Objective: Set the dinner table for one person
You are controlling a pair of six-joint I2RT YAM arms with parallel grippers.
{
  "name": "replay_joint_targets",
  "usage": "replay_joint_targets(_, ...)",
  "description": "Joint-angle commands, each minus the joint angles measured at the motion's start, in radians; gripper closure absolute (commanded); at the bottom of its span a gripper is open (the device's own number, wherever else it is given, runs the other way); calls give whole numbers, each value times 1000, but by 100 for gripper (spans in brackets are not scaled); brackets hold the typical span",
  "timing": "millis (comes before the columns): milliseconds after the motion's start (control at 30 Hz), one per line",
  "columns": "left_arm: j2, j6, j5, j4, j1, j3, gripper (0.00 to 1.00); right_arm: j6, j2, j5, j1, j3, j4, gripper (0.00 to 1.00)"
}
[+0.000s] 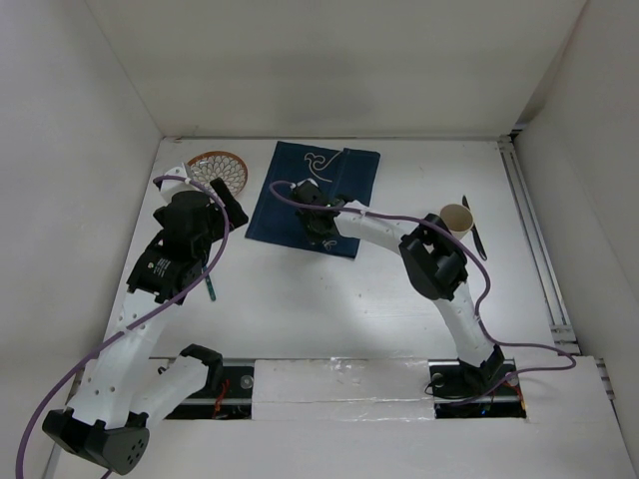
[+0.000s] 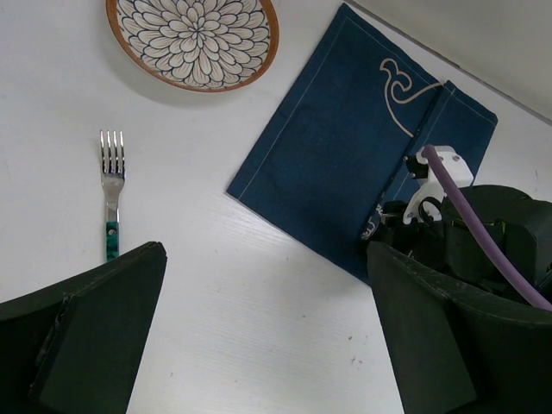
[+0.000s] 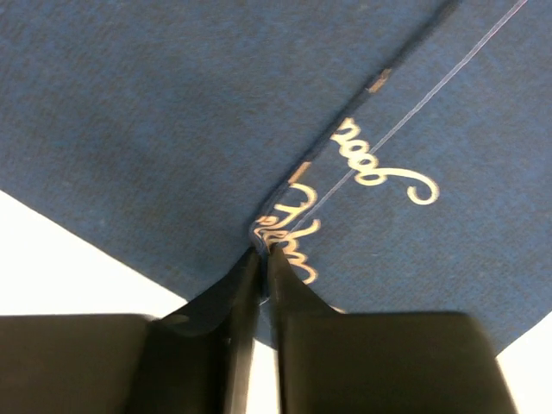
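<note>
The one white dinner table [image 1: 349,299] carries one flower-patterned plate [image 2: 194,39], one fork [image 2: 111,177] with a green handle, one dark blue cloth mat [image 2: 328,155], one pale cup [image 1: 457,219] and one slim dark utensil [image 1: 479,242] too small to name

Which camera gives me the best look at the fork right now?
Left wrist: the fork lies in plain sight on the dinner table, tines toward the plate. Top external shows only its green handle tip. Right wrist misses it.
</note>
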Motion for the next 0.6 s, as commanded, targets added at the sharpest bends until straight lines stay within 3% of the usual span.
replay_joint_targets(0, -16, -7, -13, 9, 2, 3, 0, 10, -8, 25, 21, 32, -5, 90)
replay_joint_targets(67, -16, -7, -13, 9, 2, 3, 0, 10, -35, 25, 21, 32, -5, 93)
replay_joint_targets(100, -16, -7, -13, 9, 2, 3, 0, 10, -35, 37, 21, 32, -5, 100)
replay_joint_targets(300, -16, -7, -13, 9, 2, 3, 0, 19, -158, 68, 12, -60, 11, 100)
replay_joint_targets(567, -16, -7, 5, 9, 2, 3, 0, 103, -371, 103, -134, -321, 116, 100)
